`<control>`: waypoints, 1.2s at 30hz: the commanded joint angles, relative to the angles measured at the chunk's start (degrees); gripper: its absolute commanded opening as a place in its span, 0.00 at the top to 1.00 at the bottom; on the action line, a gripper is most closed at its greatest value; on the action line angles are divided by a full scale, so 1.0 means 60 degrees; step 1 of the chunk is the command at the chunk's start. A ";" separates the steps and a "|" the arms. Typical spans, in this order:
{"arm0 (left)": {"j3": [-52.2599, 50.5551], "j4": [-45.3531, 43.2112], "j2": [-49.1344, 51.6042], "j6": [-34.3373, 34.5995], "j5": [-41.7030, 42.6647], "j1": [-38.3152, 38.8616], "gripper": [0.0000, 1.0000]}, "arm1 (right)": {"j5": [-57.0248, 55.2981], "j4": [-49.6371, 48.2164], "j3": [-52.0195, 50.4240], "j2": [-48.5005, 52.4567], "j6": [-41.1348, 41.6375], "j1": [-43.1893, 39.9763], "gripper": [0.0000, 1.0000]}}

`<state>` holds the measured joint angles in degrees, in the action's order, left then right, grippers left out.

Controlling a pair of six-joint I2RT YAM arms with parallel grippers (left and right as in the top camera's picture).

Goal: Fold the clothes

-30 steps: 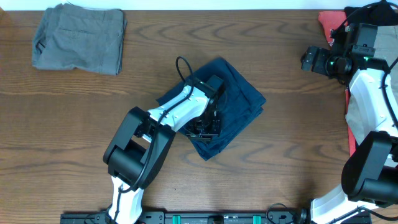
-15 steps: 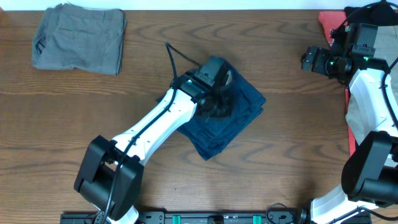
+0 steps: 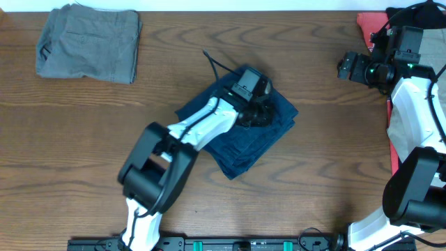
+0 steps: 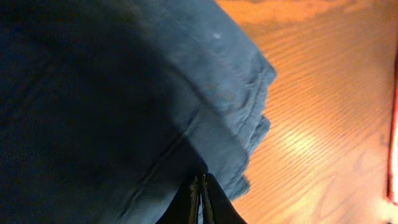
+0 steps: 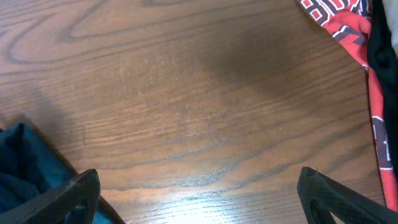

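The navy blue garment lies folded in a diamond shape at the table's middle. It fills the left of the left wrist view, its layered edge running down to the wood. My left gripper is over the garment's far right part, its fingers shut together low over the cloth edge, with nothing seen gripped between them. My right gripper hovers over bare wood at the far right, open and empty, with its fingers wide apart. A corner of the navy garment shows at its lower left.
A folded grey garment lies at the far left corner. A red printed garment lies at the far right corner, also in the right wrist view. Pale cloth lies by the right arm's base.
My left gripper has slid from the navy garment's middle to its far right part. The garment keeps its shape. The right arm has not moved.
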<state>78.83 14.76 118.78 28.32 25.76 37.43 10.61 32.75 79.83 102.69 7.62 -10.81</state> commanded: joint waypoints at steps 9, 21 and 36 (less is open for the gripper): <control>0.0029 -0.0521 0.0678 0.0193 0.1311 0.0408 0.94 | -0.0018 0.0004 0.0142 -0.0222 0.0080 -0.0062 0.01; 0.0047 0.2477 -0.2397 -0.0321 -0.1548 0.0346 0.94 | -0.0018 0.0004 0.0142 -0.0222 0.0080 -0.0066 0.01; -0.0878 0.5093 -0.2058 0.0211 -0.3446 0.0346 0.94 | -0.0018 0.0004 0.0142 -0.0222 0.0080 -0.0062 0.01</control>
<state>74.85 45.47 104.51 28.08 6.83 39.81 10.59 32.73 79.83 102.69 7.62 -10.81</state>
